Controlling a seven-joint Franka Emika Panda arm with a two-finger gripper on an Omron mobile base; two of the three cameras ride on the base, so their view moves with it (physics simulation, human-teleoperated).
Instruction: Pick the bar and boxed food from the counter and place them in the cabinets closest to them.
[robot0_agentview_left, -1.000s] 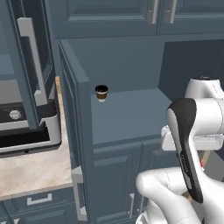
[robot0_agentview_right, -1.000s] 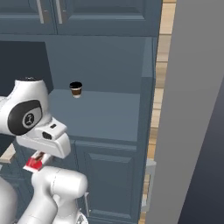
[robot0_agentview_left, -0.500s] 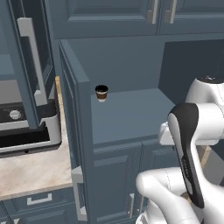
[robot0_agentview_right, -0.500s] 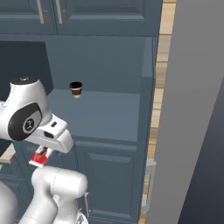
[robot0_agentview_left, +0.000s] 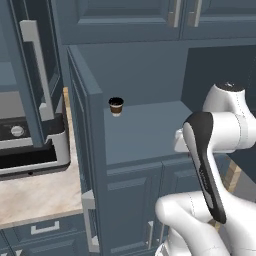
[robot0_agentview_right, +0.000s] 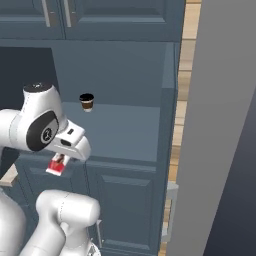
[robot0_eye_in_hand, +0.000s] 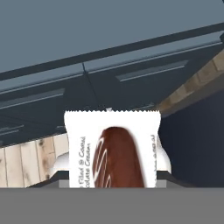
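Note:
My gripper (robot0_agentview_right: 60, 159) is shut on the bar (robot0_agentview_right: 56, 166), a small flat red and white packet. It hangs below the hand, just in front of and slightly under the front edge of the open cabinet's shelf (robot0_agentview_right: 125, 132). In the hand view the bar (robot0_eye_in_hand: 113, 153) stands upright between the jaws, its white wrapper printed with a brown bar, and it faces blue-grey cabinet fronts. The same shelf (robot0_agentview_left: 145, 132) lies ahead of my arm in the left base view. The beige counter (robot0_agentview_left: 35, 197) is at the lower left. The boxed food is out of view.
A small brown dark-capped cup (robot0_agentview_left: 116, 106) (robot0_agentview_right: 87, 101) stands at the back left of the shelf. A microwave (robot0_agentview_left: 25, 145) sits on the counter under an open upper door (robot0_agentview_left: 32, 70). A tall grey door panel (robot0_agentview_right: 220, 130) stands close on the right.
My arm has lifted the bar up and to the right in the right base view, closer to the shelf's front edge. The cup has not moved.

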